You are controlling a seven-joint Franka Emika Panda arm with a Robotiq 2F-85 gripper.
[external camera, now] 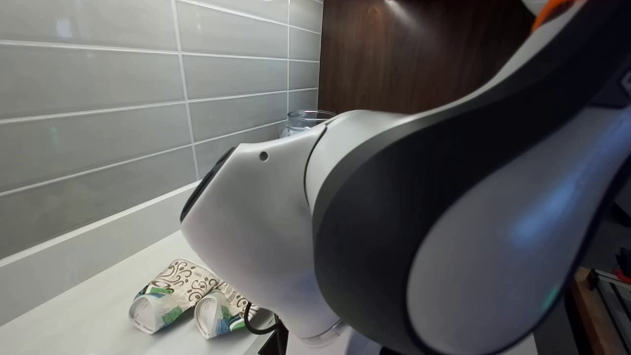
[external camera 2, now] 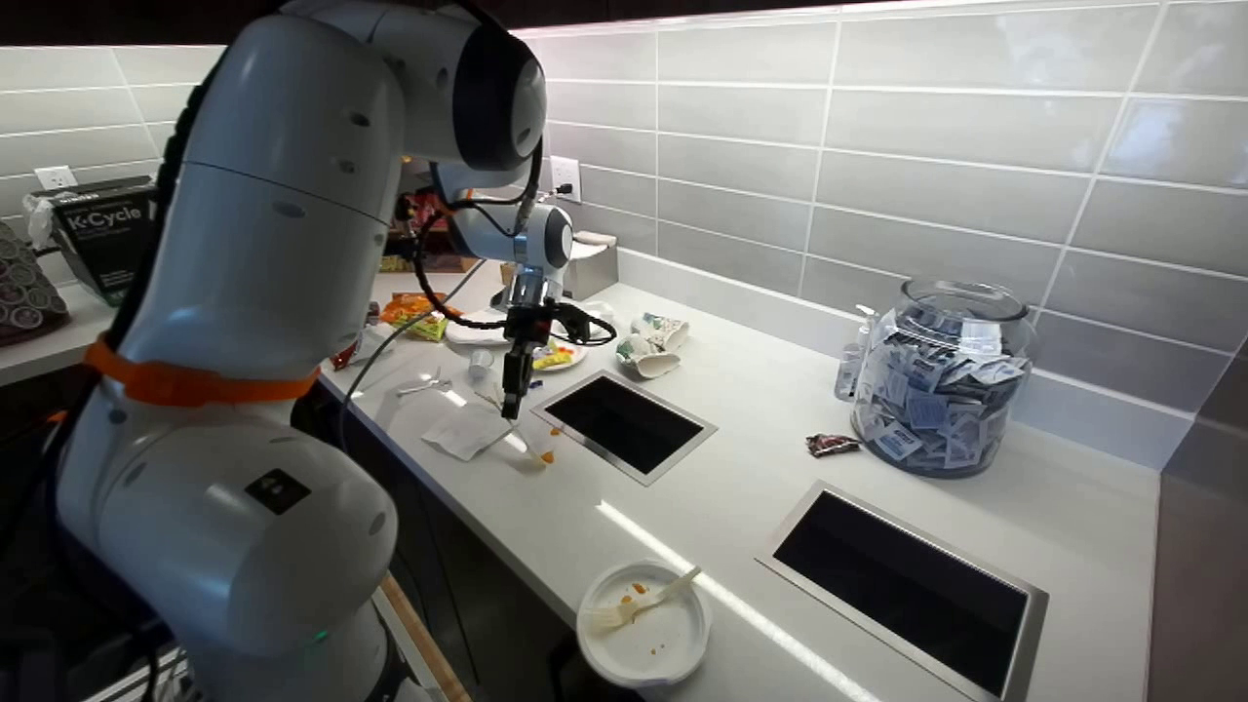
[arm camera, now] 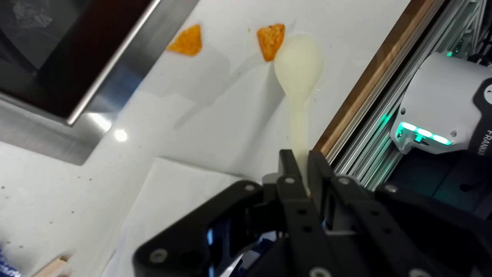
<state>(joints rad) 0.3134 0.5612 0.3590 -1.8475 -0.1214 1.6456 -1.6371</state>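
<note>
Above a white counter (arm camera: pixel 215 142), gripper (arm camera: pixel 301 158) holds pale spoon (arm camera: pixel 299 69)

Its fingers (arm camera: pixel 287 163) pinch the handle, bowl reaching out beside an orange chip (arm camera: pixel 271 40) — whether they touch, the wrist view doesn't settle. The thin handle could twist or slip if the bowl knocks the counter; a low sweep could shove the chip toward the steel-framed cutout (arm camera: pixel 137 59).

Both exterior views, close beside the arm (external camera: pixel 384 207) and farther above the tabletop (external camera 2: pixel 751 458), are slanting along the shared tiled wall (external camera 2: pixel 741 175), the wrist view peering closely down.
</note>
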